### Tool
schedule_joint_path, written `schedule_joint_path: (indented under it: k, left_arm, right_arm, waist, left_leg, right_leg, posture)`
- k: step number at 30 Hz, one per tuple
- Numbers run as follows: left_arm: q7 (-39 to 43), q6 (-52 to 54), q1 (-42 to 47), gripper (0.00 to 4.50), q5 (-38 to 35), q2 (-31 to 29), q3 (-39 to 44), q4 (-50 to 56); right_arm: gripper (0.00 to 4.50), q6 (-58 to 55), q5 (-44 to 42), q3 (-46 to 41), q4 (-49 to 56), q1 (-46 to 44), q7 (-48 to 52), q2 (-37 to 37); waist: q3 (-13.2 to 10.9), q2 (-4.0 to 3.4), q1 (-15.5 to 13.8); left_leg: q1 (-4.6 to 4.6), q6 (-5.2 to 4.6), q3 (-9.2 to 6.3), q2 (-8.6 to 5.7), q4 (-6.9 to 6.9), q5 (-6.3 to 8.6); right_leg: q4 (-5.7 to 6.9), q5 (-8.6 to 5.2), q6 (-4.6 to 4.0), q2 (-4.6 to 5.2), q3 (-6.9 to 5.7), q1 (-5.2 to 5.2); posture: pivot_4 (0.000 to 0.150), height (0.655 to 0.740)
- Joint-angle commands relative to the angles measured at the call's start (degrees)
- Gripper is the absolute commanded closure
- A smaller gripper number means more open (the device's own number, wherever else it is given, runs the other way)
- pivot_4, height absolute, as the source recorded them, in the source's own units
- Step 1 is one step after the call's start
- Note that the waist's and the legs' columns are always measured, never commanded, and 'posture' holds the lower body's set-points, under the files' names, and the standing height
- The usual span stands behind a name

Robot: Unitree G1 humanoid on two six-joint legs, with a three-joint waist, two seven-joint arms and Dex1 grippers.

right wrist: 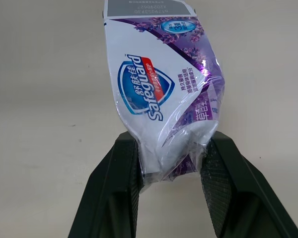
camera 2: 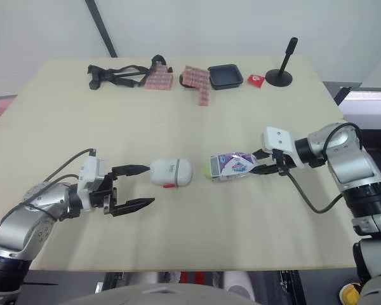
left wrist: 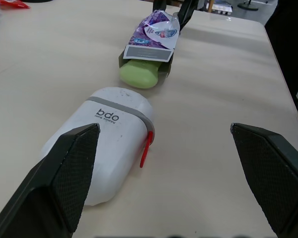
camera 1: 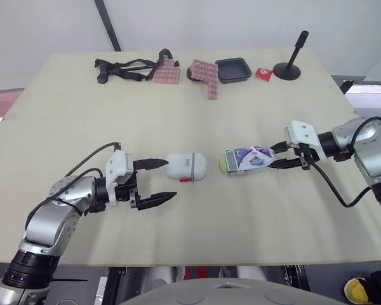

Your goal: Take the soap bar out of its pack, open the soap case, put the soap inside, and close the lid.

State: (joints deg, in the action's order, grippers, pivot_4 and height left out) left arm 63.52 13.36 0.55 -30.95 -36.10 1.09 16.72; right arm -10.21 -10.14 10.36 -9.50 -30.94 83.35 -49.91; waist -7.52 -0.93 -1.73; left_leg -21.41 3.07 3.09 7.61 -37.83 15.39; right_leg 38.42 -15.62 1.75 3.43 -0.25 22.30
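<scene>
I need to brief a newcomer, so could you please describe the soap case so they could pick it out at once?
On the table, look at the near middle. The soap case lies by the open left gripper, with the purple soap pack, held by the right gripper, on its other side. It is the white rounded capsule with a grey band and a red tab.

White soap case [camera 1: 186, 166] closed, lying flat; green soap bar [left wrist: 139, 74] protruding from purple pack [camera 1: 253, 157] just beside.

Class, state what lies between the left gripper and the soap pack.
The white soap case lies between left gripper and soap pack, per left eye view.
</scene>
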Motion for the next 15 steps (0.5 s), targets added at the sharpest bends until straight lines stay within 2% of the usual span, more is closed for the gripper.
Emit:
schedule_joint_path:
  k: [1, 15]
  left_arm:
    - [0.1, -0.1, 0.5, 0.0, -0.3, -0.7, 0.9, 0.7]
    - [0.2, 0.7, 1.0, 0.0, 0.0, -0.8, 0.4, 0.5]
  right_arm:
    - [2.81, 0.6, -1.0, -3.0, 1.0, 0.5, 0.4, -2.4]
    - [2.81, 4.6, -1.0, -4.6, -1.8, 3.0, 2.1, -6.7]
  waist:
    - [0.0, 0.0, 0.0]
    - [0.0, 0.0, 0.0]
  left_leg:
    - [0.0, 0.0, 0.03, 0.0, 0.0, 0.0]
    - [0.0, -0.01, 0.78, 0.31, 0.0, 0.01]
  right_leg:
    - [-0.01, 0.0, 0.0, 0.01, 0.01, 0.0]
    - [0.0, 0.0, 0.0, -0.02, 0.15, 0.0]
  posture:
    - [0.15, 0.74]
    - [0.15, 0.74]
